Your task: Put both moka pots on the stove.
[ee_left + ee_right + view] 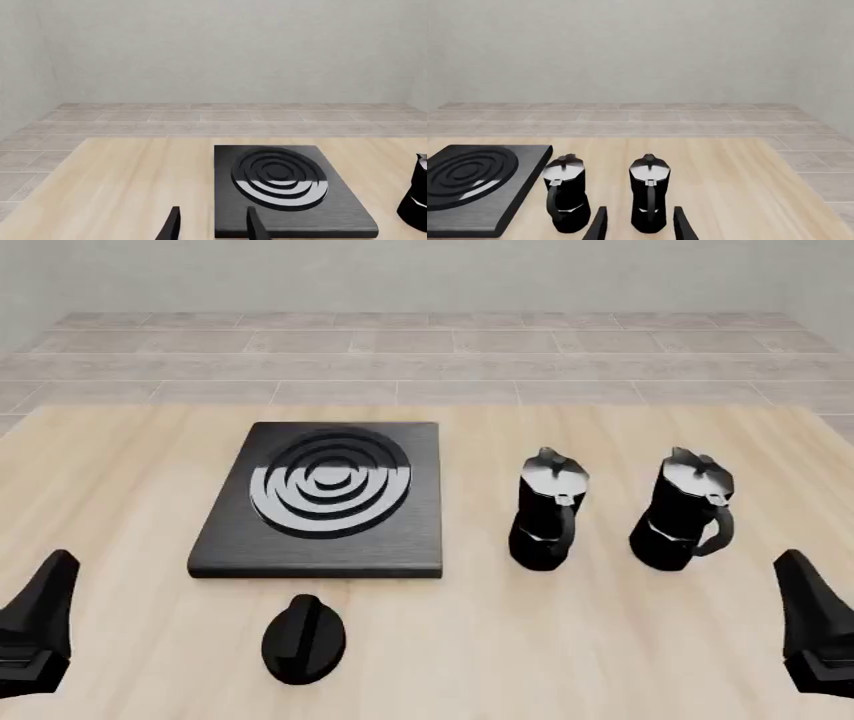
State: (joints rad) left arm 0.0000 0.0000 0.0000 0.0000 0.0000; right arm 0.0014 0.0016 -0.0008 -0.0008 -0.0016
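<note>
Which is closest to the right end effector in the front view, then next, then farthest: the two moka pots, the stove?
1. Right moka pot, just ahead-left of the right end effector.
2. Left moka pot, further left.
3. Stove, far left.

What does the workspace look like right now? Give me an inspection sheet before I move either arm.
Surface: light wooden table, flat, no spills seen.
Job's things: stove left of centre, burner rings bare. Left moka pot and right moka pot stand upright on the table to the stove's right, apart from each other and off the stove.
Clutter: black oval knob on the table in front of the stove.
Grippers: left gripper open, holding nothing, near the stove's front edge. Right gripper open, holding nothing, lined up toward the right moka pot.
Cables: nothing seen.
Surroundings: tiled floor and plain wall beyond the table.
</note>
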